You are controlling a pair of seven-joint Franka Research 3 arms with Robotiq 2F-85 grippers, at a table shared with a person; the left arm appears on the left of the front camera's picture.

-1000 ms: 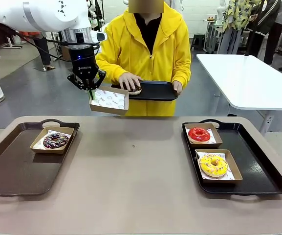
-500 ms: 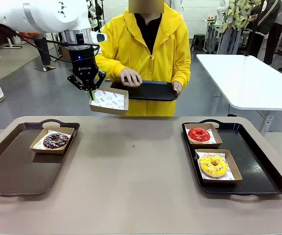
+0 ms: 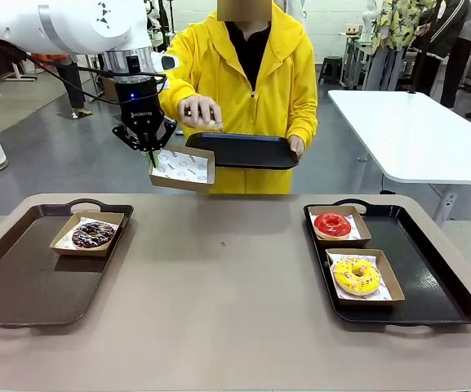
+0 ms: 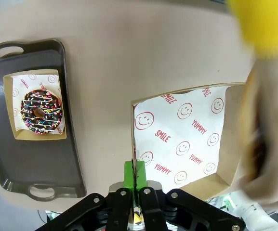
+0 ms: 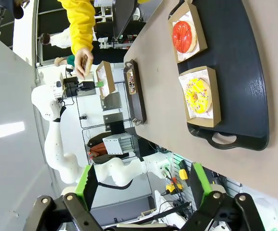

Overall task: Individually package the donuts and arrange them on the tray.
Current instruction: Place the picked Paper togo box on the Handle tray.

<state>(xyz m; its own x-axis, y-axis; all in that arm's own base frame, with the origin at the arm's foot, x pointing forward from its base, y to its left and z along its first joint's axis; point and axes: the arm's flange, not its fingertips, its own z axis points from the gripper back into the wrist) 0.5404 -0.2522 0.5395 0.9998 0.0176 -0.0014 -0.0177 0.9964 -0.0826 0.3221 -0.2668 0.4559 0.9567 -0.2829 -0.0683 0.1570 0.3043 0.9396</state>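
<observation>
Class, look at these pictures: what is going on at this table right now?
The left gripper is shut on an empty paper-lined box, held up over the table. The person's hand lifts a donut above it. Three donuts already sit boxed on two trays. The right gripper hangs open.

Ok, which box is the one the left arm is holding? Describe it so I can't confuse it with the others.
Look above the table, in front of the person in yellow. There the left gripper pinches one wall of a brown box in mid-air. Unlike the three boxes on the trays, it holds only printed paper, no donut.
</observation>
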